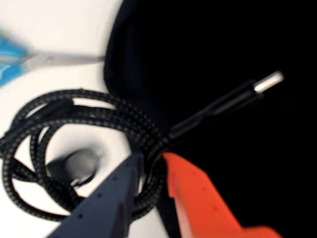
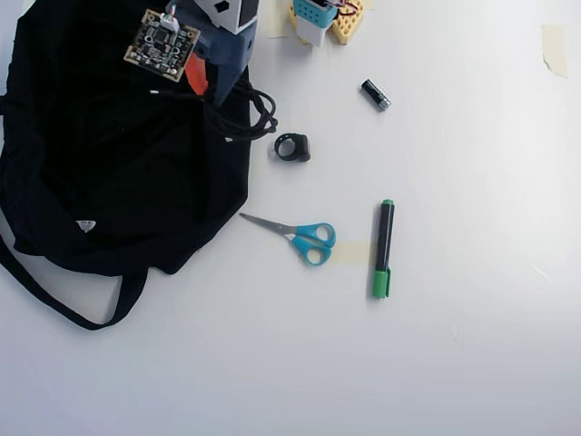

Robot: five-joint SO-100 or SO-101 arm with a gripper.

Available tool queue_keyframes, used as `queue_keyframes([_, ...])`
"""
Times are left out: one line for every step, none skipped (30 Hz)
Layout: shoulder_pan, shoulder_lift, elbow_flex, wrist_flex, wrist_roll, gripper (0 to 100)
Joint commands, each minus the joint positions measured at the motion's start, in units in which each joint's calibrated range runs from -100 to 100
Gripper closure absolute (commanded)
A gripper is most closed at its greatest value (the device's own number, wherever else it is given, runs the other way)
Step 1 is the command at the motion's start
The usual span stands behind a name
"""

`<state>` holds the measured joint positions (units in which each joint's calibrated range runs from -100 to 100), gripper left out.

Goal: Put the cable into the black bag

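Your thin black braided cable [image 1: 89, 119], wound in a small round coil, hangs at the right-hand edge of the large soft black fabric bag [image 2: 109, 163] in the overhead view, near the far edge of the white tabletop [image 2: 454, 363]. Most of the coil is held up above the tabletop, while the loose end with its silver plug [image 1: 267, 82] reaches over the bag's fabric. The jaws of your gripper [image 1: 152, 161], one dark grey and one orange, stand close on either side of the coil's strands and appear clamped on them. Expect the cable to be light and floppy; its braided sheath should give decent grip. Hold several strands together, or loops may sag and snag the bag's rim.
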<state>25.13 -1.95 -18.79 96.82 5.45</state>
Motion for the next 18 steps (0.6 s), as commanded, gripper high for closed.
queue_keyframes([5.99, -2.28, -2.41, -3.97, -0.57, 98])
queue_keyframes([7.03, -2.03, -2.41, -5.01, -0.62, 98])
queue_keyframes([9.28, -1.62, -1.97, -6.9, -2.51, 98])
queue_keyframes([11.6, -1.37, -1.25, -8.54, -5.03, 98])
queue_keyframes([12.94, -1.37, -0.35, -9.4, -6.18, 98])
queue_keyframes([15.86, -1.37, 2.17, -13.36, -7.86, 98])
queue_keyframes([18.85, -1.37, 5.31, -17.41, -9.06, 98])
queue_keyframes([20.5, -1.37, 9.18, -21.03, -9.12, 98])
queue_keyframes([21.32, -1.37, 13.13, -25.33, -9.12, 98])
queue_keyframes([21.77, -1.37, 16.54, -29.55, -9.12, 98])
queue_keyframes([22.74, -1.37, 20.86, -34.55, -9.12, 98])
queue_keyframes([24.46, -1.37, 24.72, -37.82, -9.12, 98])
queue_keyframes([26.11, -1.37, 28.04, -39.89, -9.12, 98])
queue_keyframes([27.3, -1.29, 29.93, -41.7, -9.12, 98])
queue_keyframes([28.87, -1.29, 32.36, -44.97, -9.12, 98])
queue_keyframes([30.22, -1.29, 34.24, -46.95, -9.12, 98])
queue_keyframes([30.89, -1.29, 35.05, -47.64, -9.06, 98])
queue_keyframes([31.72, -1.2, 35.68, -47.64, -8.96, 98])
